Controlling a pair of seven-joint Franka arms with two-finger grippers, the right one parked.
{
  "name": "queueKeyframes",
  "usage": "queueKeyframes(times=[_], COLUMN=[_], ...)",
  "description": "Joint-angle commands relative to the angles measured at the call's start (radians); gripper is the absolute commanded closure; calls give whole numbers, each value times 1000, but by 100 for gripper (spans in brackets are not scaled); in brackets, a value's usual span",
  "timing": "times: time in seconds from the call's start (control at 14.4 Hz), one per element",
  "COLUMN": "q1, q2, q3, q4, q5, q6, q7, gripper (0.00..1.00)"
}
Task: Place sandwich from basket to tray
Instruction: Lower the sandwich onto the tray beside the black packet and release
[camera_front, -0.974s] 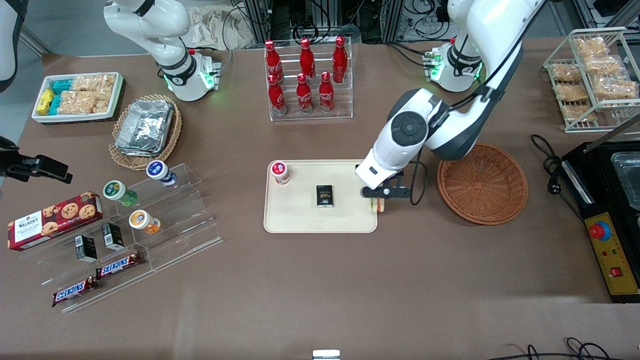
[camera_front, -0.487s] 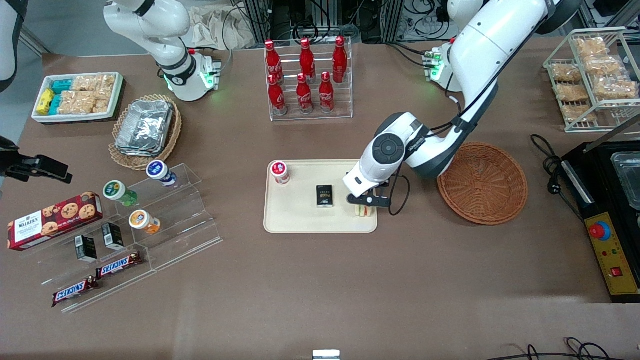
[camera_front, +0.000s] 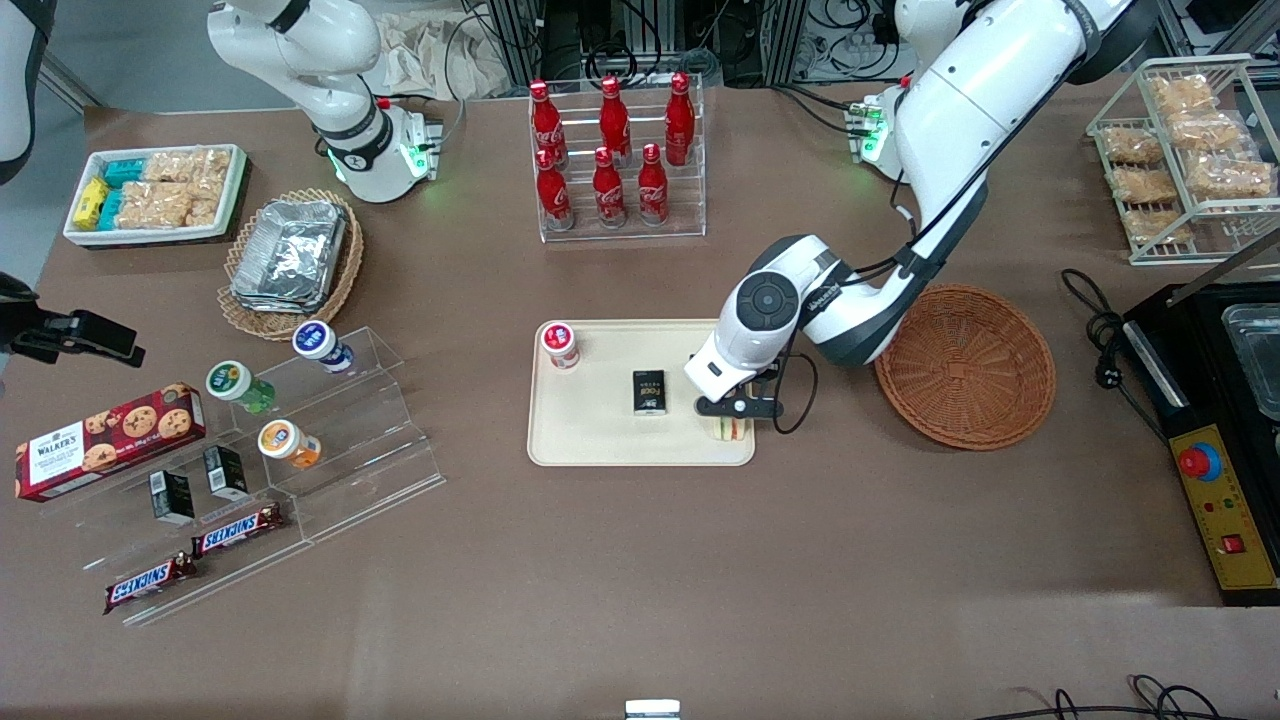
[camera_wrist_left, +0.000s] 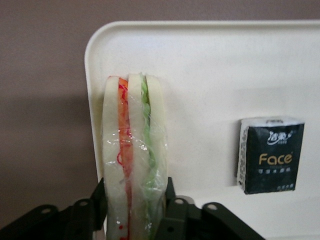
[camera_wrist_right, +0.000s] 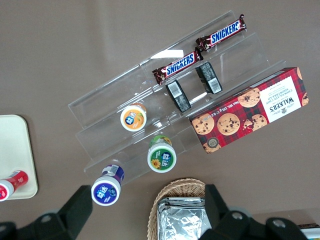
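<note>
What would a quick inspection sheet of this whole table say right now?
Surface: brown table.
Job's things: sandwich resting on the tray corner; round basket beside the tray holds nothing.
Clutter: small black packet and red-capped bottle on the tray; cola bottles in a clear rack.
Claw: opening around the sandwich, low over the tray.
Cables: black cord near the basket.
Surroundings: control box at the table's edge.

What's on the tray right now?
On the tray: a red-capped bottle, a black Face packet, and the sandwich resting near the tray's corner.
</note>
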Motion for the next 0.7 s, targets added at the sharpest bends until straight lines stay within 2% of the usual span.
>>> queueKeyframes(times=[0.0,0.21,0.35,0.63], q1=[-7,2,8,66], q2=[-29,-101,-157,-252], q3=[-2,-3,-3,-2], q4=[30,71,116,226], q5=[25,7,4,-113], q6=[-6,-59,-165,-360], q7=[-83,-89,-125,-112], gripper=[0,0,0,0])
